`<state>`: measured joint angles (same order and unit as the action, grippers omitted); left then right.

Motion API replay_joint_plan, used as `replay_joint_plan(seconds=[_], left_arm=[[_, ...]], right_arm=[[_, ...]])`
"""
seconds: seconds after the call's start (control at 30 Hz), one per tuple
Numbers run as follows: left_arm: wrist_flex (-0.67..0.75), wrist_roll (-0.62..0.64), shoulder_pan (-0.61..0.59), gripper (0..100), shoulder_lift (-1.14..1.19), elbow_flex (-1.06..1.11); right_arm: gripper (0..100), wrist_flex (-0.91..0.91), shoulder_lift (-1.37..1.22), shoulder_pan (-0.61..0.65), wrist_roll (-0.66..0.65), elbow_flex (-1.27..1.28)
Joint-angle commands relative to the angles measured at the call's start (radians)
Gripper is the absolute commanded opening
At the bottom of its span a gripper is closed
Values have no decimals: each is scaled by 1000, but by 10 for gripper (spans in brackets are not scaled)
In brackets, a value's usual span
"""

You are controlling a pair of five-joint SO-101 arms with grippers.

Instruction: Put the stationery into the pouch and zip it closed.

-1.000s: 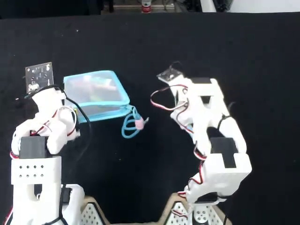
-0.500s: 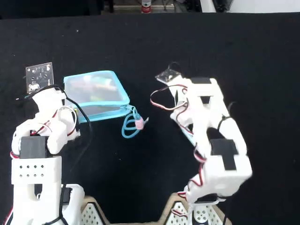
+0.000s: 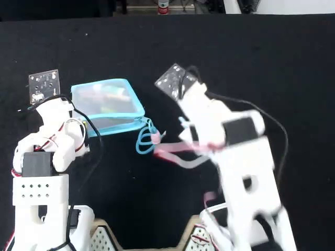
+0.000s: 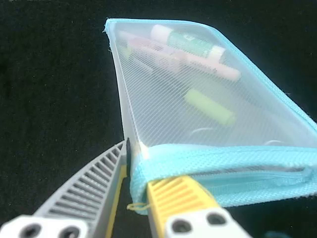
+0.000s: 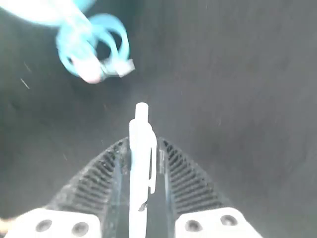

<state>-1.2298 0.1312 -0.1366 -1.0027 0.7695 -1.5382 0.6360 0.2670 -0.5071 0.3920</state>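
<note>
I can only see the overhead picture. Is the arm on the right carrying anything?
Observer: Yes. Its wrist camera shows the right gripper shut on a white pen, which lies along the fingers and pokes out past their tips.
Visitor: And what is the other arm doing at that blue bag?
Observer: The left gripper is pinching the pouch at one corner of its blue edge.

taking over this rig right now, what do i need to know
Left tool: shut on a corner of the light blue mesh zip pouch, which it holds up off the black table.
Right tool: shut on a white pen, held near the pouch's blue pull cord.
Done: several stationery pieces lie inside the pouch.
Left: pen into the pouch, then zip it closed.
</note>
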Motion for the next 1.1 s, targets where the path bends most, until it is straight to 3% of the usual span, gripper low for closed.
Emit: replay_joint_plan(seconds=[0.0,0.2,0.43,0.8,0.9,1.07], left_arm=[[5,-5,2,29,5,-4],[5,-5,2,29,5,-2],[5,-5,2,29,5,-1],[5,-5,2,29,5,-2],[5,-5,2,29,5,-2],[6,-5,2,29,5,-4]], right_arm=[[10,43,242,144,167,1],[11,216,453,284,339,7],[11,546,648,450,396,260],[11,1442,1044,462,390,961],[11,1557,1102,463,390,1087],[11,1591,1141,463,396,1158]])
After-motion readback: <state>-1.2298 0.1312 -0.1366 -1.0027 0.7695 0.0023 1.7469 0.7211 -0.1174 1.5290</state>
